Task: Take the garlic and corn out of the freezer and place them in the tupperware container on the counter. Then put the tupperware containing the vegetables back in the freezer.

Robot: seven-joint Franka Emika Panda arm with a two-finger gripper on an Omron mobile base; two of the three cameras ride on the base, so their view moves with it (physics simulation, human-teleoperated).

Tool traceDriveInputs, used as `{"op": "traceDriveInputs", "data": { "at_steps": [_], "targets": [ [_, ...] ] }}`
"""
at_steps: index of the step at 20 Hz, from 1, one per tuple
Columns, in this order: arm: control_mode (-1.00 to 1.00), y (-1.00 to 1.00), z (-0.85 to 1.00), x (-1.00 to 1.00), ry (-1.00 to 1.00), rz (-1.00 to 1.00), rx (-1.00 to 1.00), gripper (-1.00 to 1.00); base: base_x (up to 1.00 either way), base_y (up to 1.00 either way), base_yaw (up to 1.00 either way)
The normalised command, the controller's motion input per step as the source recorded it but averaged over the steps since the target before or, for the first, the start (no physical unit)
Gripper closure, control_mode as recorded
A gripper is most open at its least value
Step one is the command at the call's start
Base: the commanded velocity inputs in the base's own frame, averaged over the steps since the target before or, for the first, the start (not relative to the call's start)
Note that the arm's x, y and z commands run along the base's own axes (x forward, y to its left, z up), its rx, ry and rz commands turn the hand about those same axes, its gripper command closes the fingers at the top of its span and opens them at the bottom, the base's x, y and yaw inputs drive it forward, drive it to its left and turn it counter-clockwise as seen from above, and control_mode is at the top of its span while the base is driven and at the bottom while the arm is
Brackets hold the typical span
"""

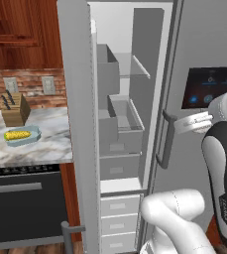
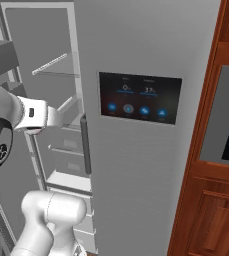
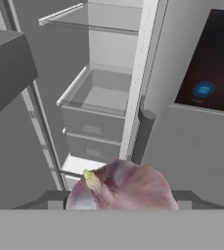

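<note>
In the hand view a rounded pale pinkish garlic (image 3: 128, 188) with a yellowish pointed stem sits between the jaws of my gripper (image 3: 118, 199), which is shut on it. The hand hovers in front of the open freezer (image 1: 120, 124), near the neighbouring door's handle; my gripper (image 1: 180, 124) points toward the grey shelves and drawers (image 3: 96, 105). On the marble counter (image 1: 48, 144) at the left lies the pale blue tupperware container (image 1: 31, 137) with the yellow corn (image 1: 17, 134) inside it. From the right base view my gripper (image 2: 61, 120) reaches in from the left toward the freezer interior.
The freezer door (image 1: 78, 129) stands swung open between the counter and the compartment. A wooden knife block (image 1: 15, 110) stands behind the container. A black dishwasher front (image 1: 26, 206) sits under the counter. The dispenser panel (image 2: 138, 97) is on the wider door, with wood cabinets (image 2: 211, 200) to its right.
</note>
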Motion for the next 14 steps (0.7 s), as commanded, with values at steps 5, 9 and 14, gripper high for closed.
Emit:
{"op": "traceDriveInputs", "data": {
  "at_steps": [5, 9, 14],
  "targets": [
    [-1.0, 0.0, 0.0, 0.0, 0.0, 0.0, 0.0, 1.0, 0.0, 0.0, 0.0],
    [1.0, 0.0, 0.0, 0.0, 0.0, 0.0, 0.0, 1.0, -0.52, -0.04, 0.0],
    [1.0, 0.0, 0.0, 0.0, 0.0, 0.0, 0.0, 1.0, -1.0, -0.44, 0.01]
  ]
}}
